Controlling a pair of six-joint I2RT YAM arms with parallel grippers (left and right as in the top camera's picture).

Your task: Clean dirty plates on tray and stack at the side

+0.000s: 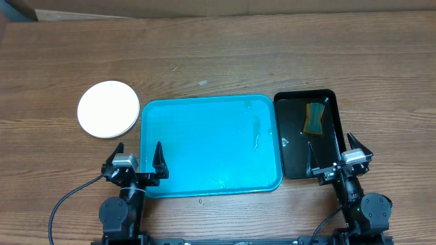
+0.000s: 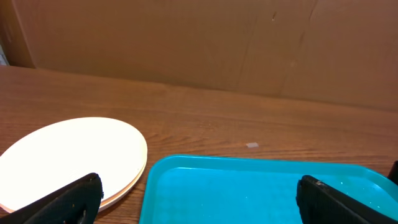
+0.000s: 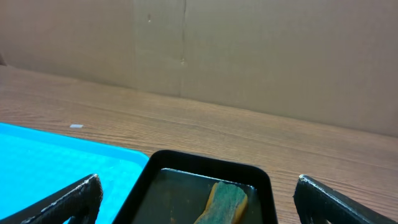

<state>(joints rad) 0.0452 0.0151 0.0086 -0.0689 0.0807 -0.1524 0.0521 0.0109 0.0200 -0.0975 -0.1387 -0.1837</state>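
Observation:
The plates [image 1: 108, 109] lie in one stack on the bare table left of the turquoise tray [image 1: 204, 109]; a white one is on top, and a pale rim shows beneath it in the left wrist view [image 2: 68, 155]. The tray holds no plates, only a few wet spots. It also shows in the left wrist view [image 2: 261, 186] and the right wrist view [image 3: 56, 155]. My left gripper [image 1: 137, 158] is open and empty at the tray's front left corner. My right gripper [image 1: 338, 153] is open and empty at the front of the black tray.
A narrow black tray [image 1: 293, 160] stands right of the turquoise tray and holds shallow liquid and a green-and-yellow sponge [image 1: 314, 118], also seen in the right wrist view [image 3: 224, 202]. A cardboard wall [image 2: 199, 43] runs along the table's far edge.

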